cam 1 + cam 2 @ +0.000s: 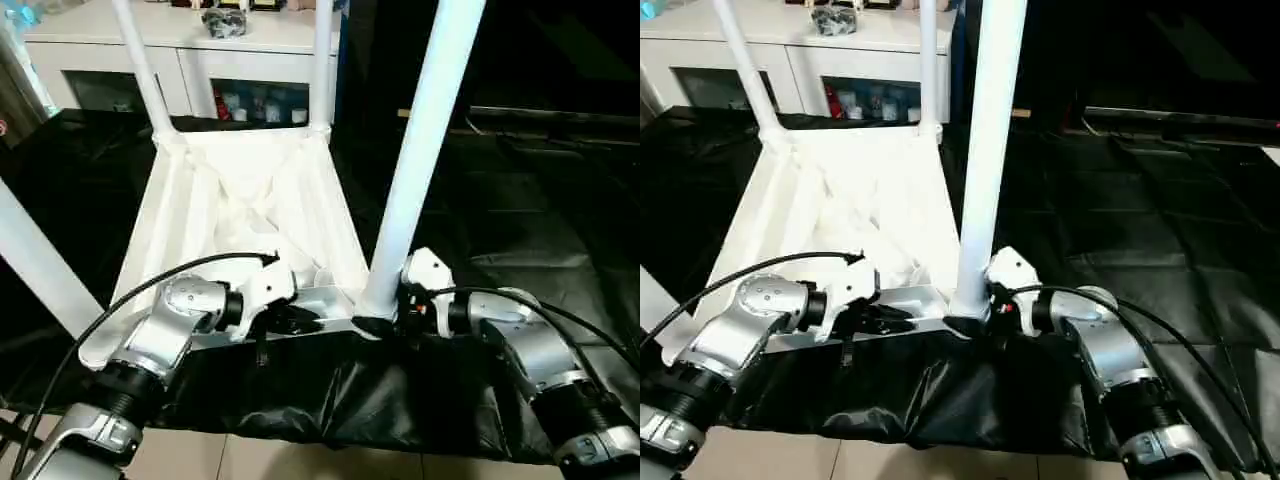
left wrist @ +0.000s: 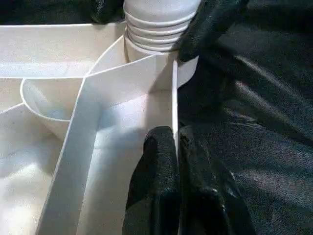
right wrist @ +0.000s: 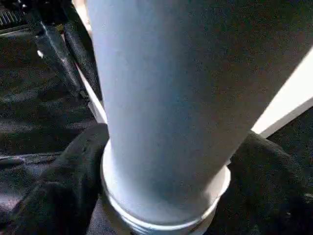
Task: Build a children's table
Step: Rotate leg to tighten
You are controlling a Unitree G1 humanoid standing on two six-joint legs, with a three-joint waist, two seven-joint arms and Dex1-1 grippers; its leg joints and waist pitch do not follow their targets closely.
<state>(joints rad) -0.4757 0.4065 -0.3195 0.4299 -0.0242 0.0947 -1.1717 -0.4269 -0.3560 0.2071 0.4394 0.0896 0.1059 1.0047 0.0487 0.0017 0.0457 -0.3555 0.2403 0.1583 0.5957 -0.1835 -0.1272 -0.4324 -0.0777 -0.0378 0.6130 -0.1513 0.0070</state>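
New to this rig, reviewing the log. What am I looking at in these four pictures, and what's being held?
A humanoid robot is building a children's table. The two wide pictures come from its head cameras, looking down over its silver forearms. The white tabletop lies upside down on a black-draped work table, with legs standing up from its corners. The close-ups come from wrist cameras. The left hand is shut on the tabletop's thin near rim. The right hand sits around the base of the near right leg, at the corner socket; whether its fingers press the leg cannot be told. A white cabinet stands behind.
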